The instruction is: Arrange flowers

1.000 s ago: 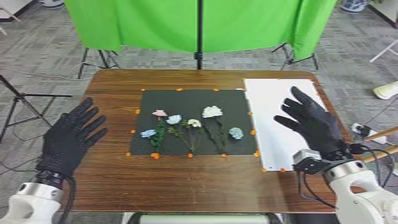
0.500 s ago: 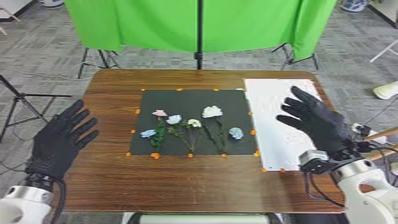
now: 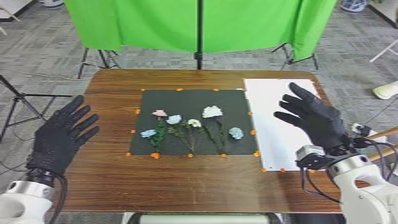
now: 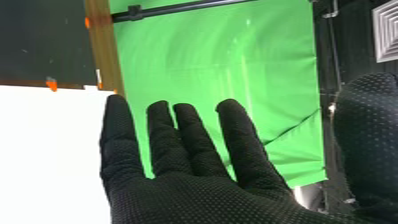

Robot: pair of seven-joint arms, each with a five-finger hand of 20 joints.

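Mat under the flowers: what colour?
The mat is a dark grey, near black; it shows best in the head view.

Premises: robotics lab or test room, judged from the fittings below.
Floor: grey patterned carpet, of an office type.
Backdrop: bright green cloth hung beyond the tabletop, with a black upright pole at its middle.
Stands: black tripod on the floor at left.
Work station: brown wooden tabletop, marked out with a dark sheet and a white sheet, orange tabs along their edges.
Machinery: two white arms, each with a black-gloved robot hand.
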